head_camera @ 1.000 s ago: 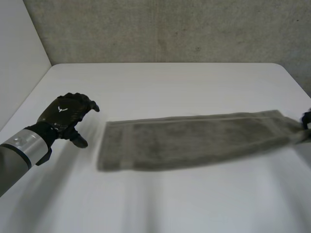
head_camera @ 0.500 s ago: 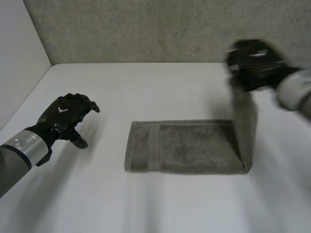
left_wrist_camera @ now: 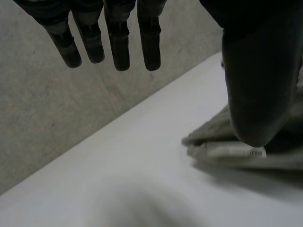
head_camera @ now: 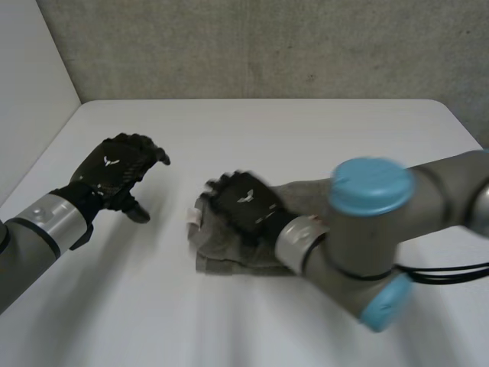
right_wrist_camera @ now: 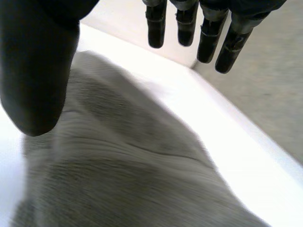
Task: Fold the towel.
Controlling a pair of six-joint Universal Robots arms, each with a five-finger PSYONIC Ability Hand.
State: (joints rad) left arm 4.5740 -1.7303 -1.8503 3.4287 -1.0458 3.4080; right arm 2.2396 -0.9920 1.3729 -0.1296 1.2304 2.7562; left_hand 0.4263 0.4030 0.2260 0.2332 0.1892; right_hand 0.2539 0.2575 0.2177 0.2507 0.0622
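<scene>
- The towel (head_camera: 221,258) is grey looped terry, doubled into a rumpled, soft-edged oblong mid-table on the smooth white table (head_camera: 321,126). A small white label (head_camera: 194,219) shows at its left end.
- The right hand (head_camera: 243,205) is over the towel's left end, fingers straight and spread, pinching nothing.
- The left hand (head_camera: 114,172) hovers left of the towel, clear of it, fingers relaxed and spread.

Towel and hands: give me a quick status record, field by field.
towel: grey, doubled over on the table, two layers showing at the end facing the left hand
label: white, at that same end
right hand: open, fingers straight, over that end of the towel; contact cannot be told
left hand: open, beside the towel, not touching it
right arm: reaches across the towel
</scene>
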